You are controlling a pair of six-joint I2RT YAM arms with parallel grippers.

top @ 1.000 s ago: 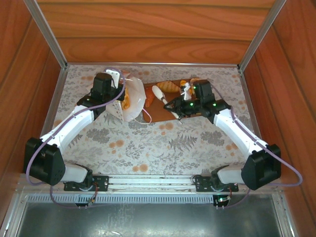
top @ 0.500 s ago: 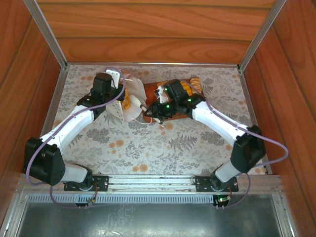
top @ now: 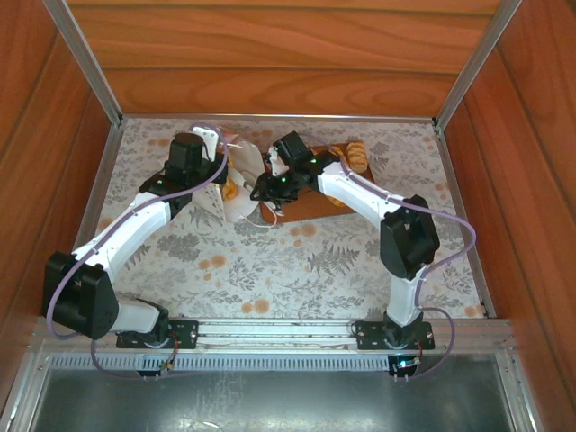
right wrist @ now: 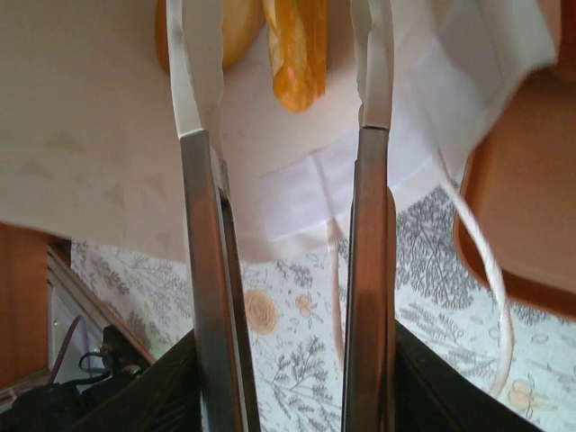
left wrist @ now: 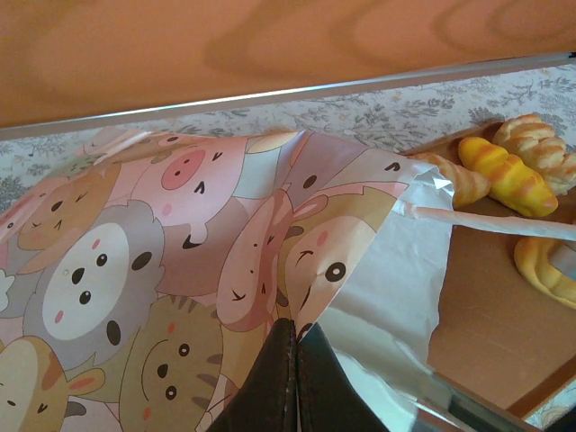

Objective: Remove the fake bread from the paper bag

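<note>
**Item:** paper bag (top: pixel 239 193), white, with cartoon animals on one face; sits at 11 o'clock from the centre of the desk (top: pixel 297 261), mouth turned toward 3 o'clock.

**Left claw** (left wrist: pixel 295 382): pinched tight on the bag's edge.

**Right claw** (top: pixel 263 187): at the bag's mouth, fingers (right wrist: pixel 205 270) moderately parted, nothing gripped.

**Fake bread:** orange loaf (right wrist: pixel 297 49) inside the bag, at 12 o'clock between those fingers; paler bread (right wrist: pixel 236 27) beside it at 11 o'clock; other breads (left wrist: pixel 508 171) lie out on the brown board (top: pixel 310 205), at 3 o'clock of the bag.

**Hazards, judged:**
- closing may catch the paper wall along with the loaf, dragging or tearing the bag out of the left pinch;
- cord handle (right wrist: pixel 490 306) hangs close to one finger and could snag;
- the glossy loaf may squirt deeper under pressure;
- whether the fingers touch paper, cannot tell.
</note>
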